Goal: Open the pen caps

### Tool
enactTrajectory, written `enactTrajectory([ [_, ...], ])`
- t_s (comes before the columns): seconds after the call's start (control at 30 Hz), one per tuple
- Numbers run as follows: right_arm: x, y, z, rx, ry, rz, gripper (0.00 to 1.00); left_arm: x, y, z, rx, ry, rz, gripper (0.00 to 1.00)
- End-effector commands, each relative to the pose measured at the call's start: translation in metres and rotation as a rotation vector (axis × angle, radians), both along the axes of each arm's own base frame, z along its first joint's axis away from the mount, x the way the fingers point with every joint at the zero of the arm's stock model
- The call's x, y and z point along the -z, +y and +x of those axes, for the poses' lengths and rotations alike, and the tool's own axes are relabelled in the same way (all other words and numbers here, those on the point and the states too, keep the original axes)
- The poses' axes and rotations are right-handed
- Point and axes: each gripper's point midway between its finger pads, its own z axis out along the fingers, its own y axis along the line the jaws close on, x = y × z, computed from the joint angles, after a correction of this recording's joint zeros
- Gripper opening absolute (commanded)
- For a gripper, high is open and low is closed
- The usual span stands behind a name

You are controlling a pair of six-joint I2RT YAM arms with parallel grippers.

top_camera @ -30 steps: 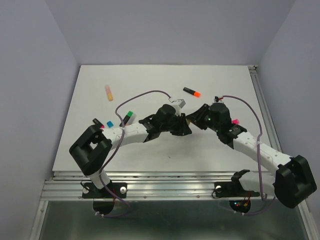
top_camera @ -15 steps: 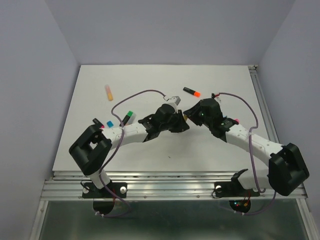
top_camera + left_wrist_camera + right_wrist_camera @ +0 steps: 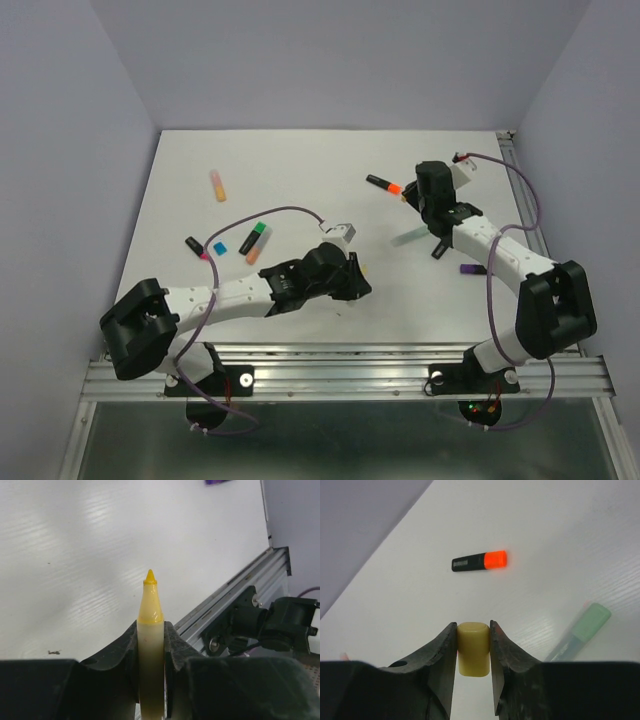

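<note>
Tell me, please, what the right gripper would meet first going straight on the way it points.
Probably the black plastic highlighter with the orange cap, lying almost dead ahead; depth is unclear.

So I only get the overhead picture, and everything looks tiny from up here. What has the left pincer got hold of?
Observer: Its wrist camera shows the left pincer shut on a yellow highlighter. The cap is off, and the bare tip sticks out past the fingers.
Operator: And where did the cap end up?
Observer: The right wrist camera shows the right pincer shut on a pale yellow cap, held above the table.
</note>
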Motion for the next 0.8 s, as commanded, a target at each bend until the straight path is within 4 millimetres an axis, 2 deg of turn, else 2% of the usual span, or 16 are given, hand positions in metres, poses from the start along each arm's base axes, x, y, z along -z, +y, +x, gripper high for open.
enactTrajectory([
  [0.0,0.007,-0.029,-0.003,-0.016,0.058,-0.086,0.01,-0.006,0.014,0.030,-0.132,-0.033,0.084,0.00],
  [0.1,0.028,-0.044,-0.023,-0.042,0.106,-0.129,0.01,0.005,0.031,0.038,-0.174,-0.015,0.127,0.00],
  [0.17,0.037,-0.057,-0.039,-0.020,0.135,-0.165,0.01,0.007,0.047,0.053,-0.225,-0.007,0.136,0.00],
  [0.23,0.049,-0.076,-0.052,0.022,0.194,-0.206,0.01,0.023,0.073,0.060,-0.276,0.023,0.212,0.00],
  [0.27,0.054,-0.084,-0.056,0.027,0.219,-0.235,0.01,0.024,0.094,0.077,-0.341,0.016,0.235,0.00],
  [0.33,0.070,-0.100,-0.065,0.057,0.281,-0.258,0.02,0.031,0.121,0.089,-0.410,0.019,0.273,0.00],
  [0.37,0.079,-0.113,-0.067,0.079,0.311,-0.261,0.02,0.030,0.147,0.106,-0.491,0.021,0.283,0.00],
  [0.43,0.092,-0.125,-0.073,0.097,0.352,-0.248,0.02,0.029,0.173,0.117,-0.559,0.024,0.304,0.00],
  [0.47,0.096,-0.129,-0.074,0.105,0.364,-0.249,0.02,0.028,0.190,0.126,-0.604,0.024,0.317,0.00],
  [0.63,0.112,-0.140,-0.081,0.125,0.415,-0.260,0.04,0.018,0.228,0.141,-0.705,0.013,0.330,0.00],
  [0.77,0.121,-0.148,-0.089,0.151,0.455,-0.280,0.06,0.018,0.259,0.141,-0.787,0.023,0.358,0.00],
])
